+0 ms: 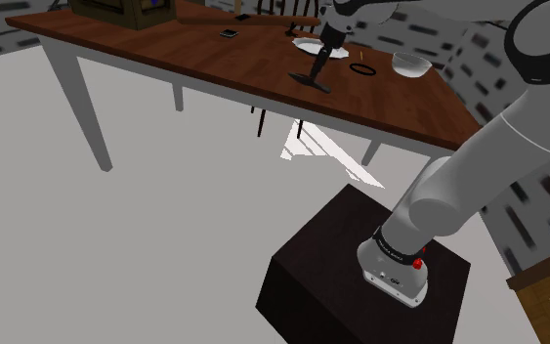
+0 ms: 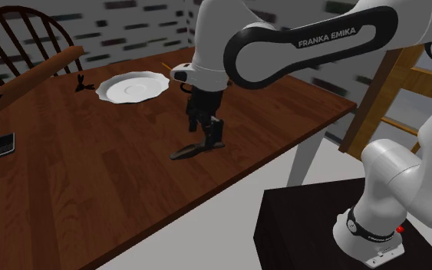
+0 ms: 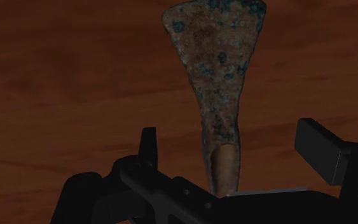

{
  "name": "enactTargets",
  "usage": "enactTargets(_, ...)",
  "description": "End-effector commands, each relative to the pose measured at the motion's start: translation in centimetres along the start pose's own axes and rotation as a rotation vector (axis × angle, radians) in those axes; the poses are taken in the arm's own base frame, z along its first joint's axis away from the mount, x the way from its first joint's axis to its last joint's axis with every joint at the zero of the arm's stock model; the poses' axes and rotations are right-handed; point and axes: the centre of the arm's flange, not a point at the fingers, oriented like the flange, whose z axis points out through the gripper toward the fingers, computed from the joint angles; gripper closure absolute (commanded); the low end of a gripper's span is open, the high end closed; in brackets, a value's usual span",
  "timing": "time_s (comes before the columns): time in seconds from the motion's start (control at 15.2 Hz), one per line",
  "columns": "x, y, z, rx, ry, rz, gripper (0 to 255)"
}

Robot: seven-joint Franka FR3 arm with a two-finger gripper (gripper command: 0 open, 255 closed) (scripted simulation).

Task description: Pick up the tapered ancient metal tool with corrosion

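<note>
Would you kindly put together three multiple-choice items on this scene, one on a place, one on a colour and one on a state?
1. Where is the white plate? A on the floor; B on the wooden table; C on the stand.
2. What colour are the corrosion spots on the tool? A blue-green; B bright red; C yellow.
3. How do the fingers of the gripper stand? A met, on nothing; B clasped on the plate; C apart, with the tool between.

Answers: 1 B, the plate rests on the brown tabletop. 2 A, blue-green flecks dot the brown tool. 3 C, in the wrist view a finger stands on either side of the tool's narrow end, neither touching it.
</note>
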Motion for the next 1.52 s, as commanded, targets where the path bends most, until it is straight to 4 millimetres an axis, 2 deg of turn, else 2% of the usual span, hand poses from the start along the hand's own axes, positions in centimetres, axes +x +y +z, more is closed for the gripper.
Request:
enactTargets(0.0,-0.1,0.0,1.0,0.000,0.000,-0.001,0)
enactTargets(0.07,-0.3,0.0,1.8,0.000,0.000,-0.001,0)
enactTargets(0.2,-0.3,0.0,1.8,0.000,0.000,-0.001,0)
enactTargets(0.26,-0.3,0.0,1.8,0.000,0.000,-0.001,255)
enactTargets(0.86,-0.3,0.0,1.8,0.000,0.000,-0.001,255)
enactTargets(1.45,0.6,0.0,-2.9,0.000,0.000,-0.001,255)
